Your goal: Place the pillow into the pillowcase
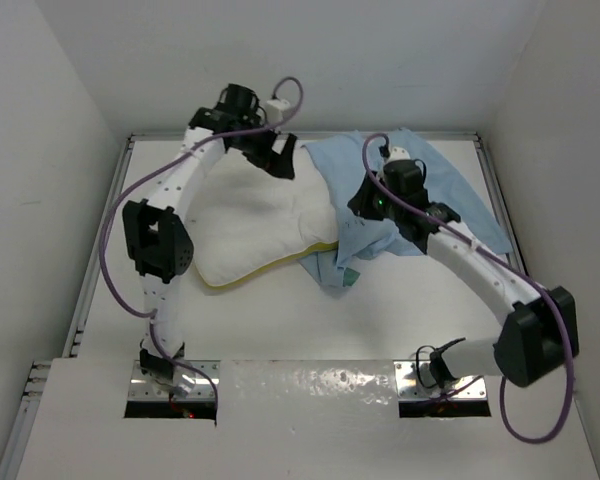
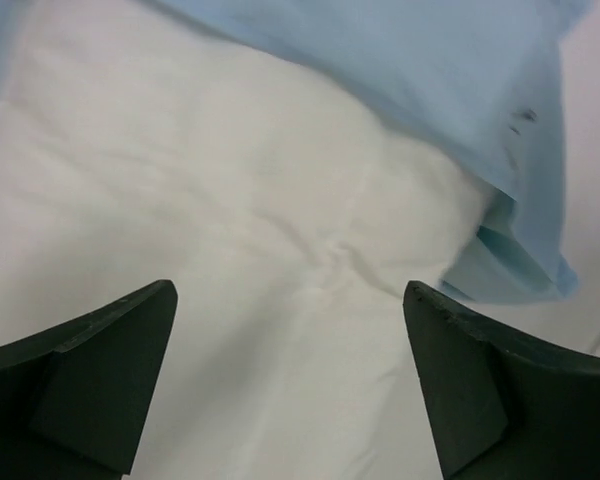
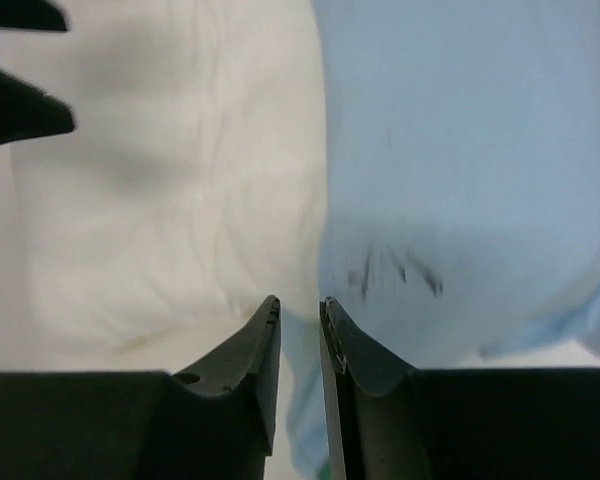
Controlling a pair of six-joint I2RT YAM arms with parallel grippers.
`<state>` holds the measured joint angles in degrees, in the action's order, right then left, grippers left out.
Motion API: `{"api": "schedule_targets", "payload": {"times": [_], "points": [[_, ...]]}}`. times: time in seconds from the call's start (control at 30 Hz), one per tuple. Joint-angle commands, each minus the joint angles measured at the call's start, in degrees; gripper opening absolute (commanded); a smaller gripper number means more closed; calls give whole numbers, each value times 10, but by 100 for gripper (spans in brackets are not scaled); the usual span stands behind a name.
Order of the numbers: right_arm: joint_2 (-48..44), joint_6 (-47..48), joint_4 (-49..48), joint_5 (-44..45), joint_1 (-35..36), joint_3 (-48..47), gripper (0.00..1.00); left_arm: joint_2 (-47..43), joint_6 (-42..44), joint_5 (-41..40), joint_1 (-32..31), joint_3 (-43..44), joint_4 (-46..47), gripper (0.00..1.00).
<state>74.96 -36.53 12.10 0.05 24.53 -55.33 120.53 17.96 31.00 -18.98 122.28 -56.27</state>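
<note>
The white pillow (image 1: 245, 225) lies left of centre, its yellow band along the near edge. The light blue pillowcase (image 1: 430, 185) lies to its right and covers the pillow's right end; a bit of sea-green shows at its near corner. My left gripper (image 1: 278, 158) is open over the pillow's far edge, with bare pillow (image 2: 280, 300) between its wide jaws (image 2: 288, 292). My right gripper (image 1: 363, 210) sits at the pillowcase's mouth. Its jaws (image 3: 300, 305) are nearly closed on a fold of the pillowcase (image 3: 460, 180), next to the pillow (image 3: 170, 200).
White walls enclose the table on the left, far and right sides. The table's raised left rim (image 1: 100, 260) runs beside the left arm. A white panel (image 1: 310, 400) covers the near edge between the arm bases. The left gripper's fingers (image 3: 20, 110) show in the right wrist view.
</note>
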Motion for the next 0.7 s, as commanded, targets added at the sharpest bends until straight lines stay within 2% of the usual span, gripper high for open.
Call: {"api": "schedule_targets", "payload": {"times": [0.0,0.03,0.1,0.17,0.2,0.27,0.37,0.47,0.5,0.63,0.67], "points": [[79,2,9,84,-3,-99,23,1,-64,-31,95,20,51,92],[128,-7,13,98,-3,-154,23,9,-81,-30,114,19,70,91],[177,-40,22,121,-2,-205,23,36,-131,-38,168,19,126,90],[245,-68,15,153,-3,-257,23,82,-151,-67,190,41,146,90],[268,-74,9,164,-2,-269,23,101,-150,-82,215,58,142,90],[343,-94,20,187,-3,-315,23,138,-130,-144,221,89,133,89],[423,-116,50,191,-3,-364,20,137,-97,-177,221,25,170,90],[481,-132,22,152,0,-377,21,132,-78,-192,221,-60,201,91],[498,-136,17,139,2,-397,24,132,-73,-185,221,-78,208,90],[576,-130,-25,84,38,-456,26,96,-8,-118,214,-191,219,75],[608,-123,-24,42,59,-498,27,77,4,-83,209,-261,229,74]]}}
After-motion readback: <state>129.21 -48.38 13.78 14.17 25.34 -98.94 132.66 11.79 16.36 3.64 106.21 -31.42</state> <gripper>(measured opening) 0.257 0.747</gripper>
